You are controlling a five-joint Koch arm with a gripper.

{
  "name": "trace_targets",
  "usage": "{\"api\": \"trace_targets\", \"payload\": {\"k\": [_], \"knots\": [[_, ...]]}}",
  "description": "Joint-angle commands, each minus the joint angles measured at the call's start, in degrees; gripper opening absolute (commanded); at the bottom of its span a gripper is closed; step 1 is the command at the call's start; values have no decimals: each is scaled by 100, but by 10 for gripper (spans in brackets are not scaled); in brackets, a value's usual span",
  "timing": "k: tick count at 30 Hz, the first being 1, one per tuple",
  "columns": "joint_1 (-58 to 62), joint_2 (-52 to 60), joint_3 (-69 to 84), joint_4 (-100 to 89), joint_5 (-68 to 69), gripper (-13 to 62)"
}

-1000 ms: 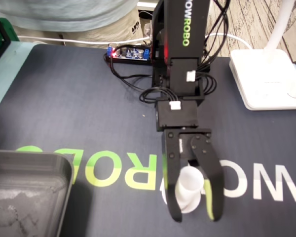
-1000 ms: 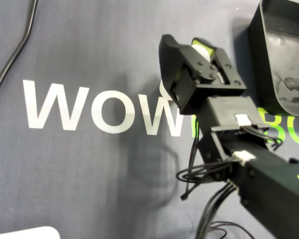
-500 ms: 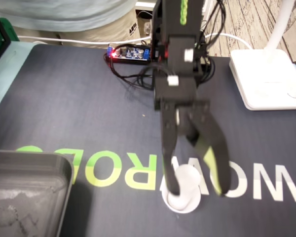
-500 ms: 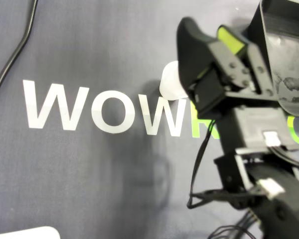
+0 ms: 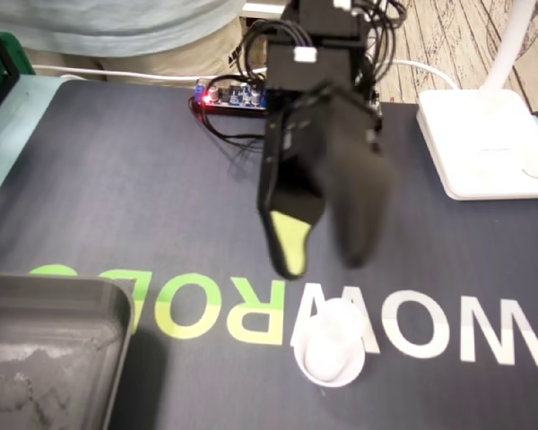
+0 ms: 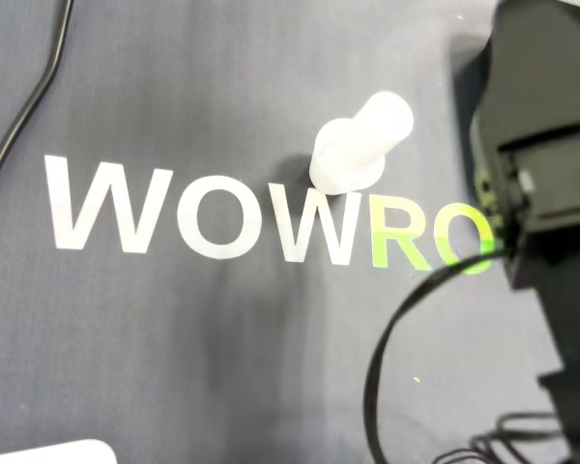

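- Hovering above the mat, my gripper (image 5: pixel 323 255) is spread and holds nothing; one of my fingers (image 5: pixel 291 244) shows a green pad.
- Just below my fingertips and clear of them, the white peg (image 5: pixel 330 351) stands on its round foot on the dark mat (image 5: pixel 143 206), over the pale lettering (image 5: pixel 448 333).
- In the overhead view the white peg (image 6: pixel 360 143) sits near my arm's black body (image 6: pixel 536 164), not touching it.
- Well off to the left in the fixed view lies the grey tray (image 5: pixel 63 300).
- Behind my hand, by the arm's foot, sits a circuit board (image 5: pixel 236 94).
- To the right of my hand and further back stands the white lamp base (image 5: pixel 480 143).
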Motion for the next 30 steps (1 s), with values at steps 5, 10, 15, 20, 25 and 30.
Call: {"api": "trace_targets", "payload": {"k": [5,10,15,20,25,30], "knots": [[237,202,-272,1063,1292,258],[246,308,290,1107,1573,259],[167,501,1037,1063,1705,291],[35,958,1749,1037,1828,291],[44,1002,2206,1037,1969,330],[123,1002,2549,809,1978,338]]}}
